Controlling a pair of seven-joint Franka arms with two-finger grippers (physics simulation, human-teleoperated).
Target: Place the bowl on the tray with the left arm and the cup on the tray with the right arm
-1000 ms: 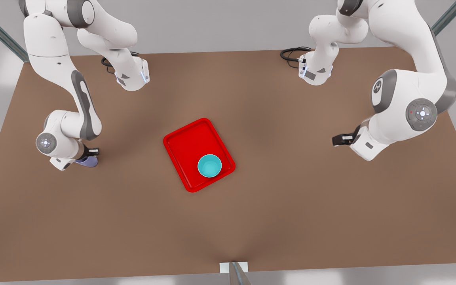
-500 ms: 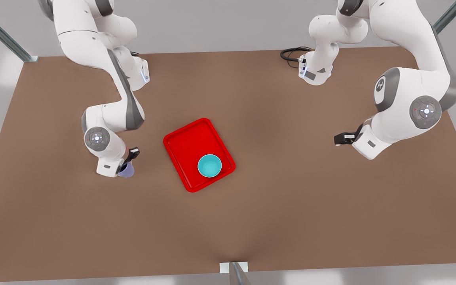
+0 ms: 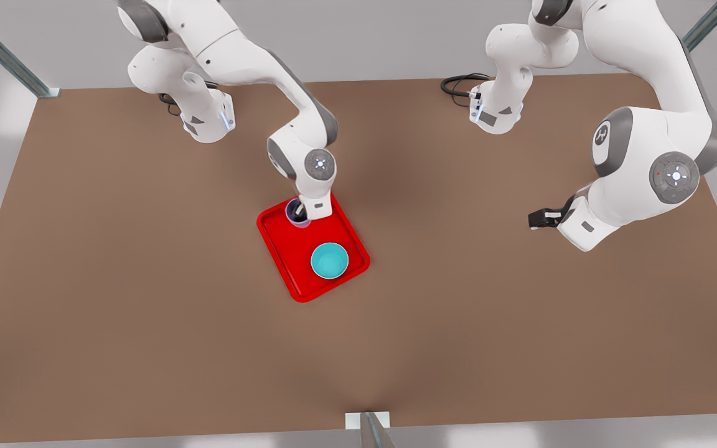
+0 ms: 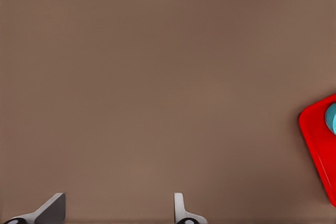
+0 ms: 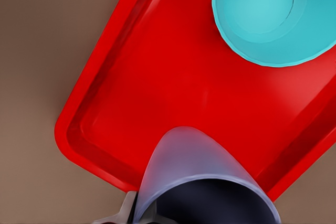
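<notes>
Front view: right gripper (image 3: 299, 214) clamped on the cup (image 3: 295, 213), poised above the tray's (image 3: 284, 249) far corner for release; bowl (image 3: 330, 261) already resting near the opposite edge; left gripper (image 3: 536, 219) spread empty, waiting aside.

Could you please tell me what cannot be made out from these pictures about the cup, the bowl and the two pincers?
- Whether the cup touches the tray: front view, the right arm covers it; right wrist view, its base blends into the tray.
- Right pincer fingers: largely hidden by the cup.
- The bowl: cut off by the left wrist view's edge.
- Left pincer fingers: just the tips, spread apart, show.
</notes>
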